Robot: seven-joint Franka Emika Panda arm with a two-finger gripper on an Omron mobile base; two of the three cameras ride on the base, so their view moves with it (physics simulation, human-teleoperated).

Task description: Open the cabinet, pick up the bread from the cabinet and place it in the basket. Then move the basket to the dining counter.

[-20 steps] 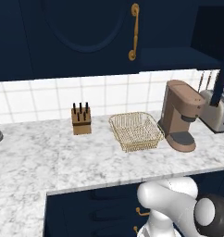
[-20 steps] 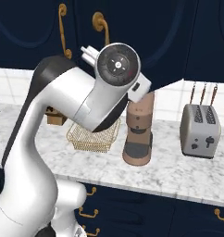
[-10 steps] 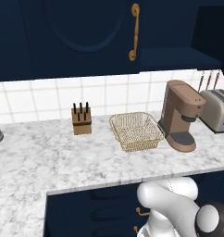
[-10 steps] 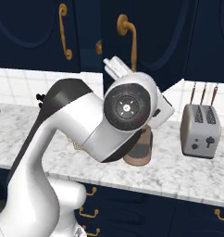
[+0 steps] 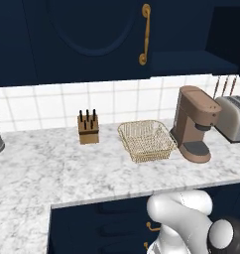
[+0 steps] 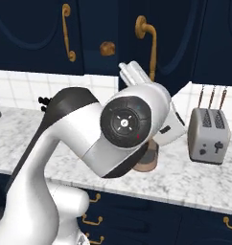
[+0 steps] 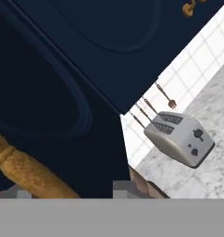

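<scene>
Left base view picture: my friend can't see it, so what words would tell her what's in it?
A gold wire basket sits empty on a white marble counter, between a wooden knife block and a brown coffee machine. Above hangs a dark navy cabinet with a brass handle, door closed. A silver toaster stands at the right edge.

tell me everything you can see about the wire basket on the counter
The basket is a shallow square tray of pale gold wire mesh with flared sides, and nothing shows inside it. It sits flat and upright on the white marble counter, between the knife block and the brown coffee machine, apart from both. Nothing touches it but the counter.
</scene>
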